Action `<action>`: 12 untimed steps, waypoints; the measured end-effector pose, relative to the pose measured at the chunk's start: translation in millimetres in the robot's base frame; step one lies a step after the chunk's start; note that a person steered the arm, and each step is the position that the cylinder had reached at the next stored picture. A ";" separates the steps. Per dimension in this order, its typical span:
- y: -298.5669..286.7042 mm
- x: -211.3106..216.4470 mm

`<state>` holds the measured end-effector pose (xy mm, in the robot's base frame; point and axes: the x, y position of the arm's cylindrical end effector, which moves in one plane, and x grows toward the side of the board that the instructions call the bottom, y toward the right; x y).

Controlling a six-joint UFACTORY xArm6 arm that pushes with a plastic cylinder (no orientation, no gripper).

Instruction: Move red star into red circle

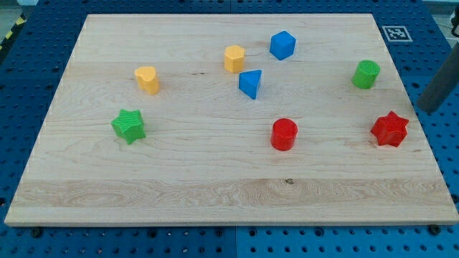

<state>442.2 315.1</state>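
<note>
The red star lies near the right edge of the wooden surface, well apart from the red circle, which sits to its left toward the middle. My tip hangs just off the surface's right edge, above and right of the star, not touching it; this end effector is a plain rod with nothing to spread or pinch. A green cylinder stands above the star.
</note>
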 end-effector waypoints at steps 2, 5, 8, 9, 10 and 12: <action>-23.5 1.2; -17.1 35.1; -41.4 35.2; -41.4 35.2; -41.4 39.6; -68.5 49.3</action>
<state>491.5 246.5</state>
